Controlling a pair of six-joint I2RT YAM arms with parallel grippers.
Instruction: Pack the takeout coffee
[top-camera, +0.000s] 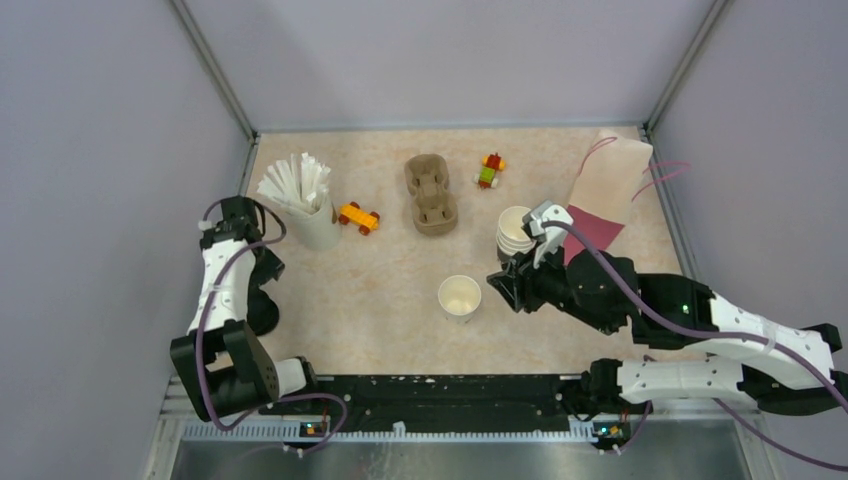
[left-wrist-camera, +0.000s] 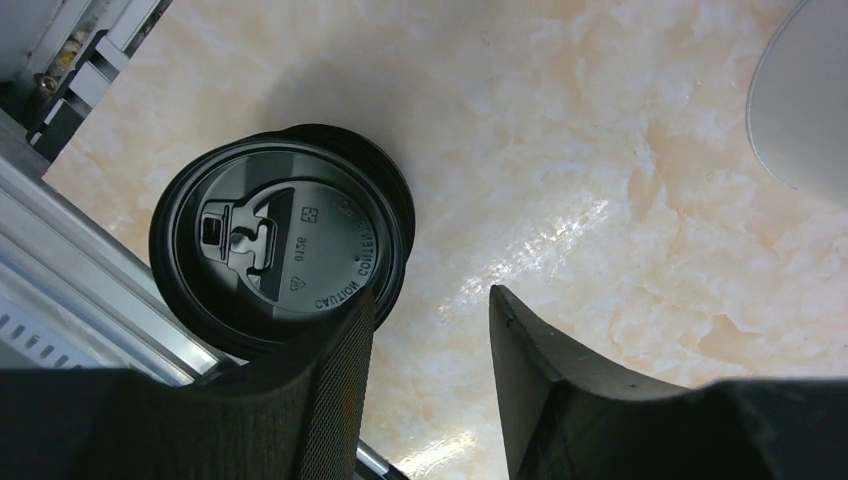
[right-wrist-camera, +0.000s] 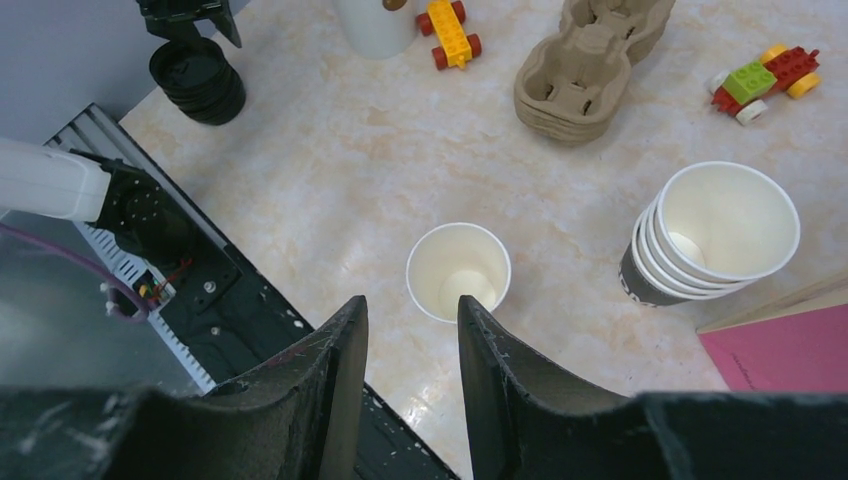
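Observation:
A stack of flat black lids (left-wrist-camera: 280, 250) stands at the table's left edge (top-camera: 262, 314). My left gripper (left-wrist-camera: 428, 300) hangs open just above and to the right of it. Its left finger (left-wrist-camera: 335, 390) overlaps the stack's rim, and only bare table shows between the fingers. One empty white paper cup (right-wrist-camera: 458, 272) stands upright near the front middle (top-camera: 459, 297). A nested stack of dark-banded cups (right-wrist-camera: 715, 235) stands to its right (top-camera: 515, 232). My right gripper (right-wrist-camera: 412, 305) is open above the table, well away from the single cup and holding nothing.
A brown pulp cup tray (top-camera: 431, 193) lies at the back middle. A beige cup full of white sticks (top-camera: 300, 195) stands back left. Two toy brick cars (top-camera: 358, 217) (top-camera: 490, 170) sit nearby. A paper bag with a pink panel (top-camera: 610, 190) stands back right.

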